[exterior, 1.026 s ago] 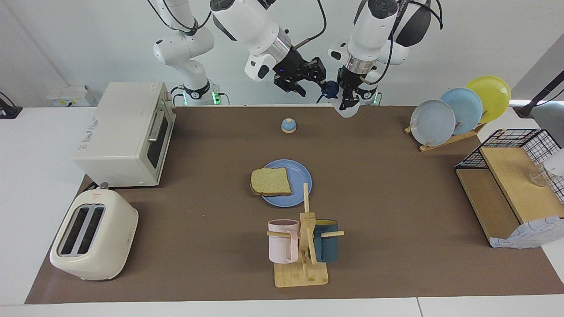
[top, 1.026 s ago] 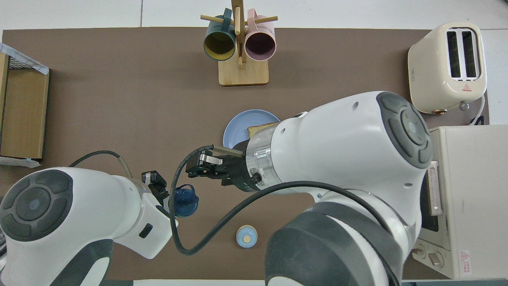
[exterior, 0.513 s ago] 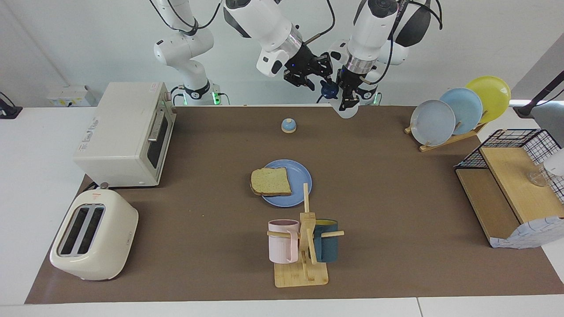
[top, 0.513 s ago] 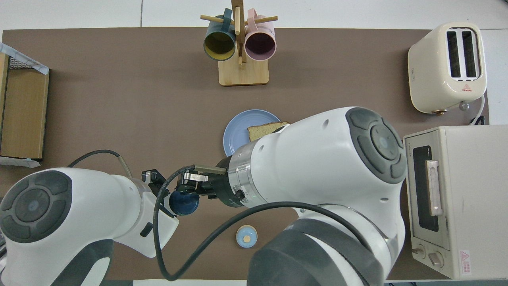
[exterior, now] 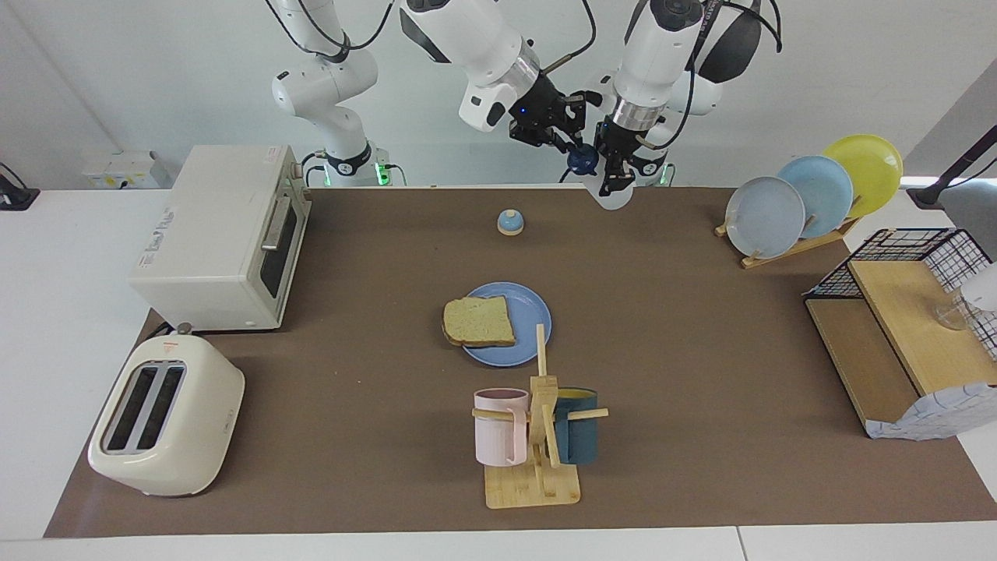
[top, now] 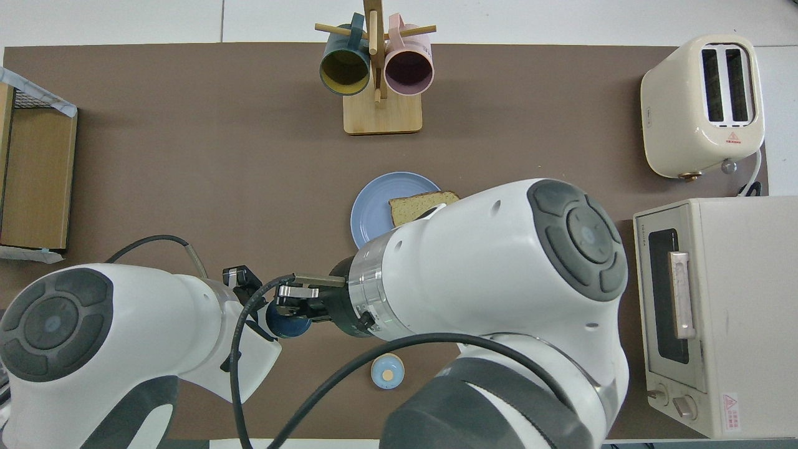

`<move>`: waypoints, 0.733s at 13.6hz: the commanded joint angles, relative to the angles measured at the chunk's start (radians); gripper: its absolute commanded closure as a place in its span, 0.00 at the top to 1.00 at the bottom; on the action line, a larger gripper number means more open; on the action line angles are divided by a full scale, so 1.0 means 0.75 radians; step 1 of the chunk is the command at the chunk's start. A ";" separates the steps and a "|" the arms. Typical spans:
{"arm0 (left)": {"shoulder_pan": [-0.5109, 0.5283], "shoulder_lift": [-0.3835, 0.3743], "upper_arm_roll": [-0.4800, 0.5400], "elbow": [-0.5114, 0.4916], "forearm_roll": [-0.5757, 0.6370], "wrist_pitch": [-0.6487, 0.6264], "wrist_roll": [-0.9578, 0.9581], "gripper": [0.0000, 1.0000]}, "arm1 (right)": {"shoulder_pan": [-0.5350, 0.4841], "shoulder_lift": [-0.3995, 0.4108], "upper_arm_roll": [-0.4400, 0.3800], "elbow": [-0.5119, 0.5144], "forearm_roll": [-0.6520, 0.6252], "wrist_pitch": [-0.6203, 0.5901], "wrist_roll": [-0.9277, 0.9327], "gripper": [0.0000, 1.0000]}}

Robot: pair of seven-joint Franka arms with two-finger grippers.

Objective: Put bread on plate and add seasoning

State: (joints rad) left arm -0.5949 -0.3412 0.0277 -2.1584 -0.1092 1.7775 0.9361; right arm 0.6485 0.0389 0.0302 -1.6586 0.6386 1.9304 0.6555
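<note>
Seasoning bottle [exterior: 607, 181] hangs clamped in the left gripper [exterior: 610, 165] jaws, tilted, above the table; right gripper [exterior: 571, 134] jaws flank its navy cap, closure unclear.

Both arms [exterior: 475, 39] are glossy white with grey joint caps, silver wrist rings, black cables.

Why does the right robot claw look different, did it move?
Yes. The right gripper swung away from the white toaster oven, reaching the navy-capped seasoning bottle in the left gripper.
</note>
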 commanded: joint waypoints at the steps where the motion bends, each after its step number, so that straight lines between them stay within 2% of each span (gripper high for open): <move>1: -0.002 -0.050 -0.006 -0.051 0.021 0.041 -0.033 0.00 | -0.002 -0.015 -0.001 -0.010 -0.015 -0.013 0.012 0.00; 7: -0.002 -0.048 -0.006 -0.051 0.023 0.043 -0.033 0.00 | -0.048 -0.015 -0.012 -0.002 0.034 0.040 0.120 0.00; 10: -0.004 -0.048 -0.006 -0.051 0.023 0.043 -0.047 0.00 | -0.122 -0.044 -0.016 -0.008 0.169 0.066 0.126 0.00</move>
State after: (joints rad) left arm -0.5943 -0.3432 0.0277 -2.1482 -0.1075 1.8236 0.9082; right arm 0.6082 0.0381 0.0227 -1.6623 0.7135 1.9384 0.7371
